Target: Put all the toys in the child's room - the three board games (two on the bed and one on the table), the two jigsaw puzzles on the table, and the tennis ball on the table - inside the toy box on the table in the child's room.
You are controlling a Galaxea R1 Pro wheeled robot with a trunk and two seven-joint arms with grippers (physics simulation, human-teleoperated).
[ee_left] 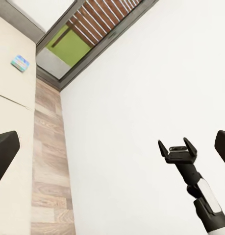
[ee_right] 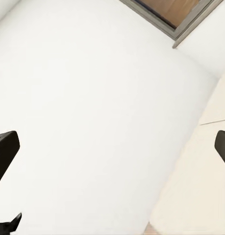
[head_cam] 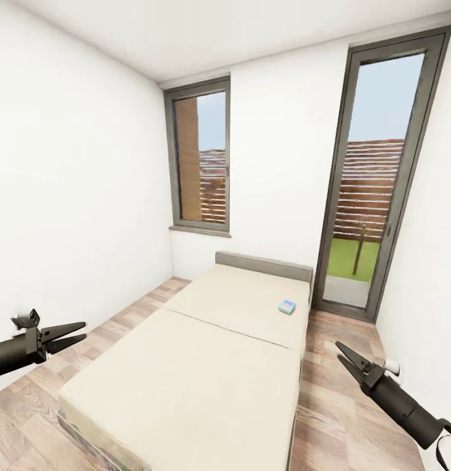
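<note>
Left gripper (head_cam: 80, 333): one, jaws parted, empty, over floor beside bed. Bed (head_cam: 186, 379): one, beige. Board game (head_cam: 287, 306): one visible, small blue box near headboard; label unreadable. Right gripper (head_cam: 343, 354): one, jaws parted, empty.

Readable text: I can make out none.
Box (head_cam: 287, 306) on the bed (head_cam: 205, 366), near the headboard (head_cam: 264, 265): its print is too small for me to read.

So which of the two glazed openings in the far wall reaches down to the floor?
The glass door right of the bed; the window stops at a sill.
</note>
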